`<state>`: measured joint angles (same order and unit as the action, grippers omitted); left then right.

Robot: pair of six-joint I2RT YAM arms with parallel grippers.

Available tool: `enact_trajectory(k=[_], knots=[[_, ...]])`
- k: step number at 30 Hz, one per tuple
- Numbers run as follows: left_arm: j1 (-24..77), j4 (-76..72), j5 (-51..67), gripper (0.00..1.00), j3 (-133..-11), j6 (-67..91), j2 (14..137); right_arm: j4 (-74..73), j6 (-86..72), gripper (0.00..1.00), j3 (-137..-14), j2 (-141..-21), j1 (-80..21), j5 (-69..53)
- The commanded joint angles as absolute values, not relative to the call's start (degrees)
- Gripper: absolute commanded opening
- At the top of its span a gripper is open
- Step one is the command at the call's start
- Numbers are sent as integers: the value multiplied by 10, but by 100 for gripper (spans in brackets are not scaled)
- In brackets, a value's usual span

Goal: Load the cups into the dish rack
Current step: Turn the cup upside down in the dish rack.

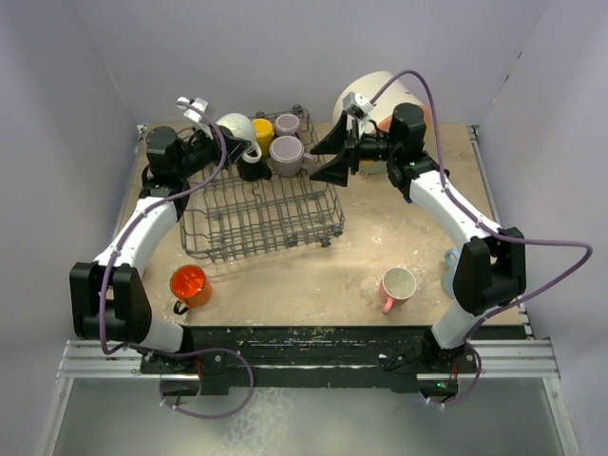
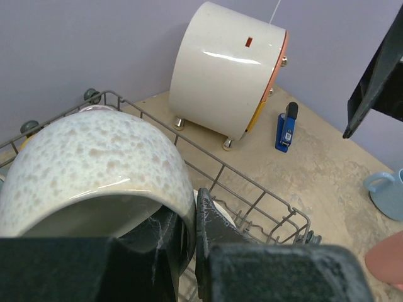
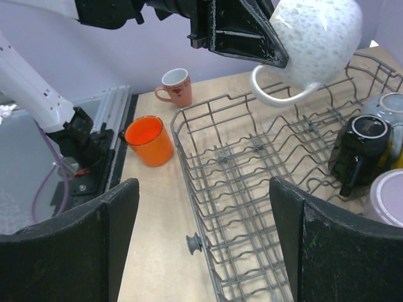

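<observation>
Now my left hand (image 2: 192, 248) is clamped on the rim of a speckled white cup (image 1: 236, 127), held above the dish rack's (image 1: 261, 217) eleven o'clock corner. My right hand (image 1: 329, 157) hangs spread apart at the rack's two o'clock side. An orange cup (image 1: 189, 283) sits at its seven o'clock.

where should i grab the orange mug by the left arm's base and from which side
Take the orange mug by its rim from straight above, one of the jaws inside the wall and one outside. It stands upright, mouth open, with the dish rack's corner close beside it. Use the far side of the rim: its handle points toward the near edge.
</observation>
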<state>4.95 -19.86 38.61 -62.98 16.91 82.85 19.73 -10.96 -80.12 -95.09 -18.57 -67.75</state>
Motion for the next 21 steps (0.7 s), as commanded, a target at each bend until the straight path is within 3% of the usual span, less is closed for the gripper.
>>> enact_trajectory(k=[1, 6, 21], knots=[[53, -347, 425, 0, -671, 156, 824, 382, -296, 85, -806, -984, -184, -714], [58, -443, 432, 0, -673, 223, 846, 593, -509, 85, -802, -1033, -186, -689], [65, -739, 421, 0, -702, 424, 903, 618, -675, 100, -895, -1090, -197, -611]])
